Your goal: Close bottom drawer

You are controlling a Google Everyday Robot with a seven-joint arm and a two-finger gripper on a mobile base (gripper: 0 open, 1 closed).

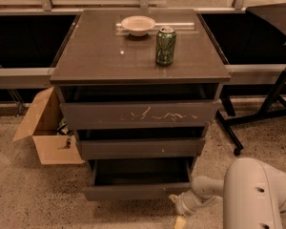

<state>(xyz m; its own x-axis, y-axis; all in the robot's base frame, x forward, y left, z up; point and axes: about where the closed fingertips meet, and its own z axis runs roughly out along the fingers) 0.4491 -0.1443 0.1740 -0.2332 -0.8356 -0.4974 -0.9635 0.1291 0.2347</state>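
The bottom drawer (133, 192) of the dark grey cabinet is a shallow tray with a slim plain front. It stands partly pulled out, with its dark inside showing. My gripper (179, 207) is low, near the floor, just off the drawer front's right end. My white arm (257, 194) fills the lower right corner behind it. I cannot make out whether the gripper touches the front panel.
Above are the middle drawer (140, 148) with one white chip and the scratched top drawer (138, 114), both slightly open. A green can (165, 46) and a white bowl (138, 25) sit on the cabinet top. A cardboard box (47, 128) stands left, and a black wheeled stand (257, 118) right.
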